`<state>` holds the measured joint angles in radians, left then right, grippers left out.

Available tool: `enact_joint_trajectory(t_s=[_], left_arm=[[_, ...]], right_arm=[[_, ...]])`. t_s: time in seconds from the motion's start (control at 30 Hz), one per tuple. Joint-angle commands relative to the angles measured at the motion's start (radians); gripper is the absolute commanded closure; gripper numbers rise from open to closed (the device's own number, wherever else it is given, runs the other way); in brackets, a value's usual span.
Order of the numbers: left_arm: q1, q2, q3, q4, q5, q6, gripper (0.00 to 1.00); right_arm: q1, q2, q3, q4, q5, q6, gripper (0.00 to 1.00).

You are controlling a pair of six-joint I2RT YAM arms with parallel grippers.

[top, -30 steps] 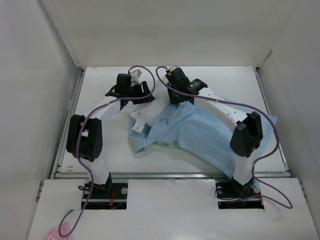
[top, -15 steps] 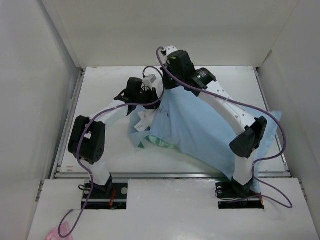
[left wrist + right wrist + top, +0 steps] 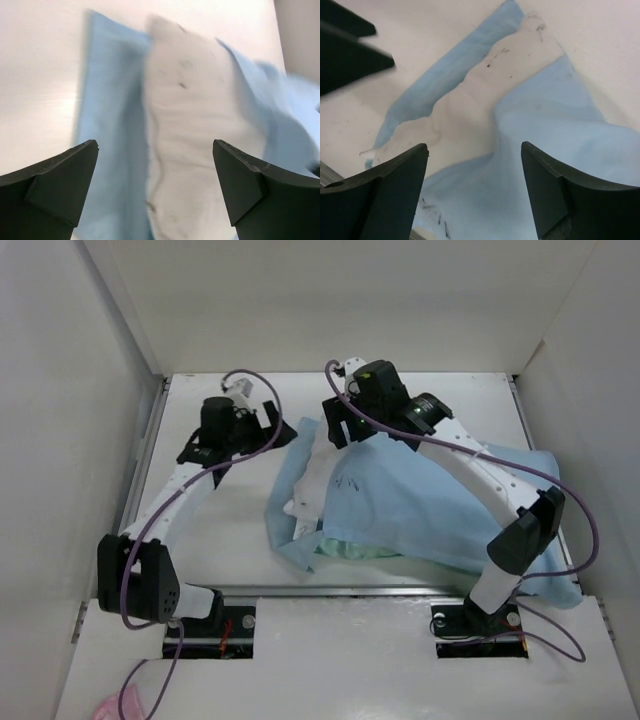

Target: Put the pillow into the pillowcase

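Observation:
The light blue pillowcase (image 3: 430,505) lies flat across the table's right half, with a teal-green edge at its near side. The white pillow (image 3: 308,480) shows at its open left end, with blue fabric on both sides of it; the rest is covered. My left gripper (image 3: 268,428) hovers just left of that end, open and empty. In the left wrist view the left gripper (image 3: 155,145) stands over the pillow (image 3: 192,125) and the pillowcase (image 3: 107,125). My right gripper (image 3: 338,432) is open above the far corner. Below the right gripper (image 3: 474,146) lie the pillow (image 3: 485,95) and the pillowcase (image 3: 560,130).
White walls close in the table (image 3: 220,530) on three sides. A pink scrap (image 3: 105,708) lies off the table at the near left. The pillowcase's right corner hangs over the near edge beside the right arm's base (image 3: 480,620).
Both grippers opened and let go of the pillowcase, which dropped from its raised peak and now lies flat. The left gripper drew back to the left and the right gripper rose.

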<state>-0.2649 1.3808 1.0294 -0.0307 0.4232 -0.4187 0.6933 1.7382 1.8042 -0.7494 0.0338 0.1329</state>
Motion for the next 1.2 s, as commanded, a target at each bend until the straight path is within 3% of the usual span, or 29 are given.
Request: enact_joint_trajectory(t_s=[0.0, 0.03, 0.1, 0.33, 0.37, 0.4, 0.43, 0.53, 0.7, 0.77, 0.8, 0.83, 0.87, 0.97, 1.03, 1.07, 1.17], left_arm=[[0.104, -0.069, 0.017, -0.057, -0.170, -0.081, 0.00], [0.122, -0.069, 0.017, -0.057, -0.190, -0.100, 0.00], [0.148, -0.069, -0.004, -0.055, -0.190, -0.118, 0.00], [0.168, -0.060, -0.066, -0.015, -0.153, -0.129, 0.00], [0.168, -0.060, -0.090, -0.015, -0.153, -0.129, 0.00], [0.168, -0.060, -0.101, 0.000, -0.141, -0.129, 0.00], [0.168, -0.071, -0.114, 0.012, -0.141, -0.129, 0.00], [0.168, -0.080, -0.126, 0.023, -0.129, -0.118, 0.00], [0.168, -0.101, -0.147, 0.032, -0.104, -0.095, 0.00], [0.168, -0.101, -0.147, 0.032, -0.095, -0.084, 0.00], [0.168, -0.101, -0.147, 0.032, -0.095, -0.075, 0.00], [0.168, -0.101, -0.147, 0.032, -0.084, -0.065, 0.00], [0.152, -0.101, -0.147, 0.043, -0.084, -0.052, 0.00], [0.081, -0.080, -0.118, 0.052, -0.052, 0.001, 0.01], [0.012, -0.054, -0.098, 0.052, -0.052, 0.015, 0.03], [-0.012, -0.045, -0.076, 0.052, -0.026, 0.026, 0.05], [-0.105, 0.001, -0.039, 0.061, 0.018, 0.051, 0.09]], right_arm=[[0.021, -0.076, 0.082, -0.060, 0.032, -0.102, 0.19], [0.034, -0.054, 0.114, -0.088, 0.056, -0.131, 0.12], [0.081, 0.027, 0.226, -0.160, 0.133, -0.154, 0.11], [0.178, 0.297, 0.530, -0.327, 0.143, -0.122, 0.08], [0.178, 0.349, 0.546, -0.338, 0.153, -0.080, 0.08], [0.178, 0.371, 0.546, -0.338, 0.169, -0.053, 0.02], [0.178, 0.389, 0.546, -0.349, 0.258, -0.032, 0.00], [0.169, 0.458, 0.518, -0.361, 0.476, 0.025, 0.00], [0.120, 0.583, 0.462, -0.516, 0.600, 0.181, 0.00], [0.110, 0.568, 0.388, -0.490, 0.620, 0.182, 0.11], [0.110, 0.557, 0.351, -0.463, 0.620, 0.182, 0.26], [0.110, 0.528, 0.351, -0.452, 0.620, 0.165, 0.48], [0.110, 0.505, 0.351, -0.433, 0.620, 0.142, 0.98], [0.110, 0.309, 0.275, -0.244, 0.557, 0.015, 1.00], [0.110, 0.166, 0.148, -0.036, 0.438, -0.036, 1.00], [0.110, 0.023, 0.098, 0.034, 0.392, -0.088, 1.00], [0.092, -0.202, -0.057, 0.226, 0.232, -0.136, 1.00]])
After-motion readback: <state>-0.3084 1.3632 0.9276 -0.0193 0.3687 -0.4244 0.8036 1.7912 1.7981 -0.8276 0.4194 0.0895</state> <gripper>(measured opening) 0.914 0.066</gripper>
